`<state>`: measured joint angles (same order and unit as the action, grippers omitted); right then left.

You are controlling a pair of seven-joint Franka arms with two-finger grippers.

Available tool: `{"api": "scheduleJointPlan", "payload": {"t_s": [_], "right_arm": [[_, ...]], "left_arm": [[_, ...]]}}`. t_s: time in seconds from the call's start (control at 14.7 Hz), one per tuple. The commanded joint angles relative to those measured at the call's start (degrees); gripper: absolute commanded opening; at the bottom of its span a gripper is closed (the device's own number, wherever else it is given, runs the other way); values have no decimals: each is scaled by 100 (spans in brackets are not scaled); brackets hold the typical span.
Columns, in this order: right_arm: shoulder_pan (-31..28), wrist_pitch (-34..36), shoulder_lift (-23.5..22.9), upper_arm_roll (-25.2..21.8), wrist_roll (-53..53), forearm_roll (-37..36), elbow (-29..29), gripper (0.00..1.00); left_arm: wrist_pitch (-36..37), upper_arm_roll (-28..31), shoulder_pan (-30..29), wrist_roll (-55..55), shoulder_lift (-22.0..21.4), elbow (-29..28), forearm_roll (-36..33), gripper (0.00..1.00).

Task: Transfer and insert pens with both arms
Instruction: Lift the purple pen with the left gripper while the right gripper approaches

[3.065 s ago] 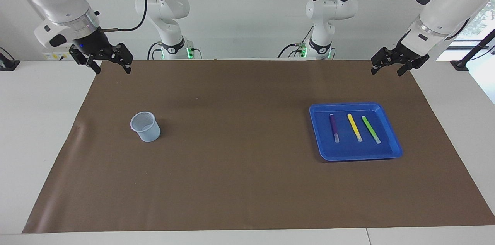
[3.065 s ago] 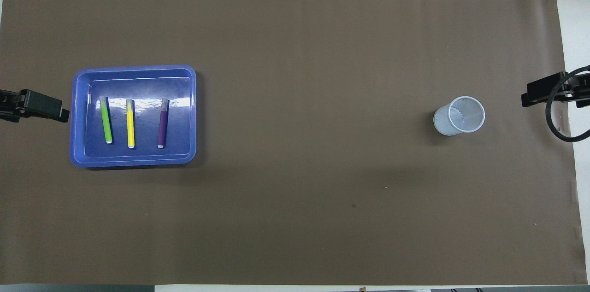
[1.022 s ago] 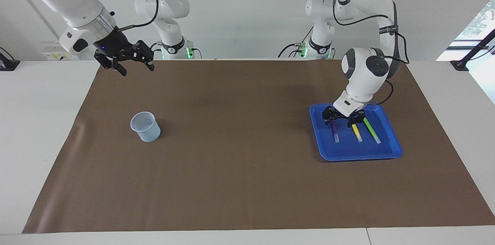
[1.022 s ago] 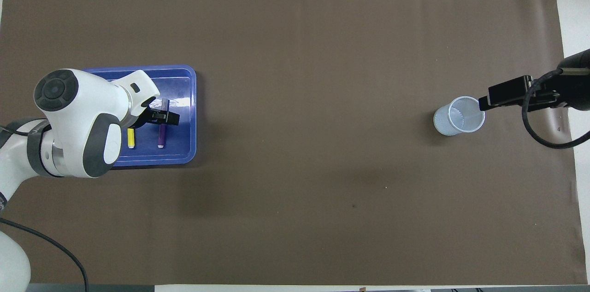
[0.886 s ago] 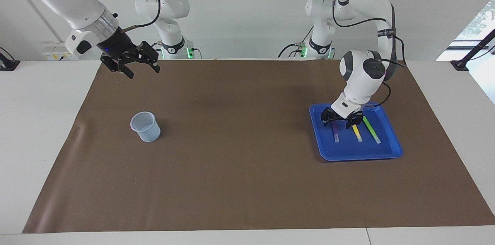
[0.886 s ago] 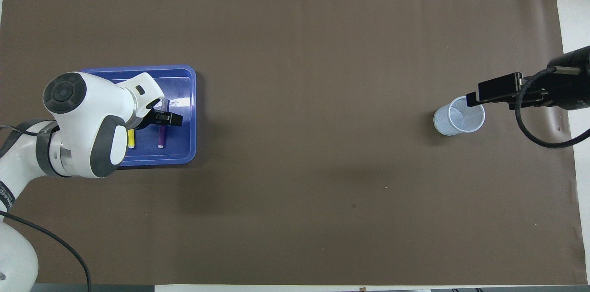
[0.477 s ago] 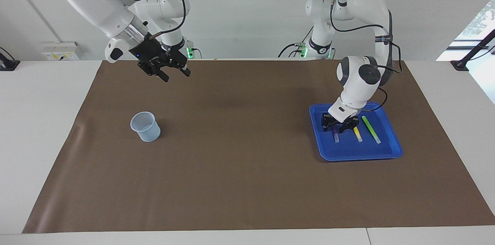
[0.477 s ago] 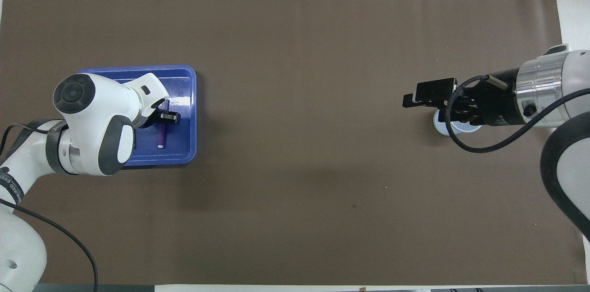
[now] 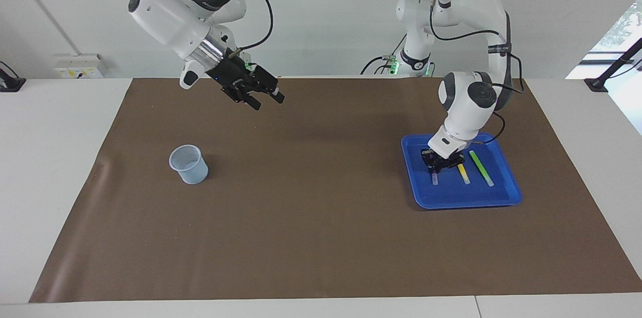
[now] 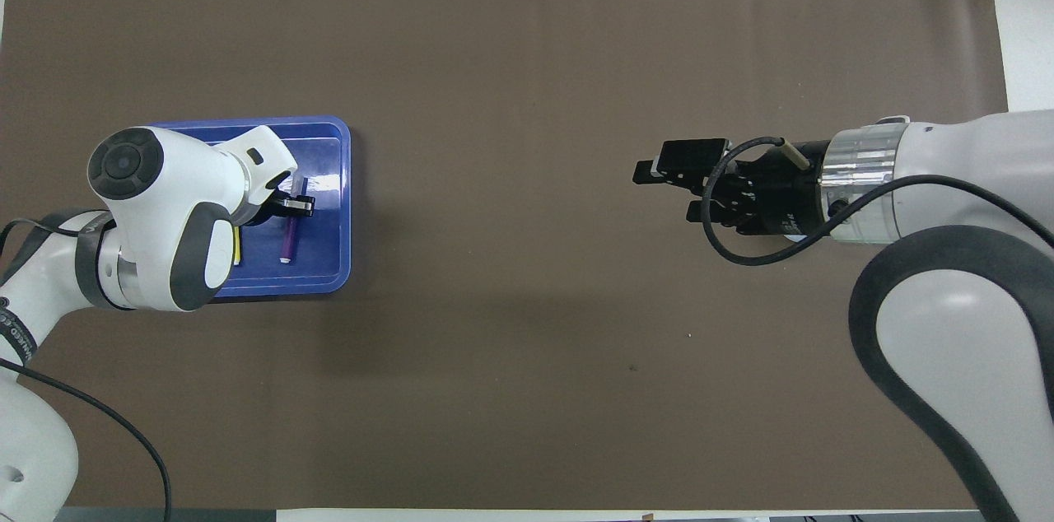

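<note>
Left gripper: my left gripper (image 9: 435,168) is down in the blue tray (image 9: 504,196), toward the left arm's end of the table, fingers pinched together on the purple pen (image 9: 434,177).
Purple pen: slim purple stick with a whitish end pointing away from the robots; it lies in the tray on the side toward the table's middle, and its upper part is hidden under my fingers.
Lift: I cannot tell whether the purple pen rests on the tray floor or is just off it.
Yellow pen: the yellow pen (image 9: 464,175) lies just beside the purple one, between it and the green, whitish tip away from the robots; my wrist covers its nearer half.
Green pen: the green pen (image 9: 482,169) lies in the tray nearest the left arm's end, slightly slanted, pale tip away from the robots; in the overhead view my arm hides it.
Right gripper: my right gripper (image 9: 265,98) hangs in the air over the brown mat (image 9: 321,237), fingers standing apart and holding nothing.
Cup: a pale translucent cup (image 9: 189,164) stands upright on the mat toward the right arm's end, well apart from the tray.
Writing: there is pale lettering on a dark band of the left arm, too small for me to read.
</note>
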<state>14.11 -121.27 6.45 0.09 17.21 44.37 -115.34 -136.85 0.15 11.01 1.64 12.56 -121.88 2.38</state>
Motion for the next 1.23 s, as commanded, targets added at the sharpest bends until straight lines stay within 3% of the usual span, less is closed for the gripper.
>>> {"api": "scheduleJointPlan", "payload": {"t_s": [0.0, 0.2, 0.34, 0.54, 0.95, 1.16], "right_arm": [[284, -544, 41, -17, 80, 736, -330, 100], [802, -1501, -38, -17, 142, 1853, -576, 100], [1154, -1933, -152, -17, 142, 2022, -586, 100], [1463, -2215, -232, -17, 151, 2259, -586, 100], [1534, -2330, -495, -17, -76, 2444, -586, 99], [1534, -2374, -601, -17, -534, 2848, -586, 94]], "left_arm": [[823, 38, 15, -505, -61, 576, -88, 0], [1466, 11, 85, -1583, -219, 981, -36, 0], [1747, -50, 199, -2418, -324, 1201, 121, 0], [2153, -68, 541, -4053, -228, 1807, 658, 0], [1995, -68, 1060, -6602, -53, 2335, 1878, 0], [1969, -59, 1105, -7115, -17, 2406, 2791, 0]]}}
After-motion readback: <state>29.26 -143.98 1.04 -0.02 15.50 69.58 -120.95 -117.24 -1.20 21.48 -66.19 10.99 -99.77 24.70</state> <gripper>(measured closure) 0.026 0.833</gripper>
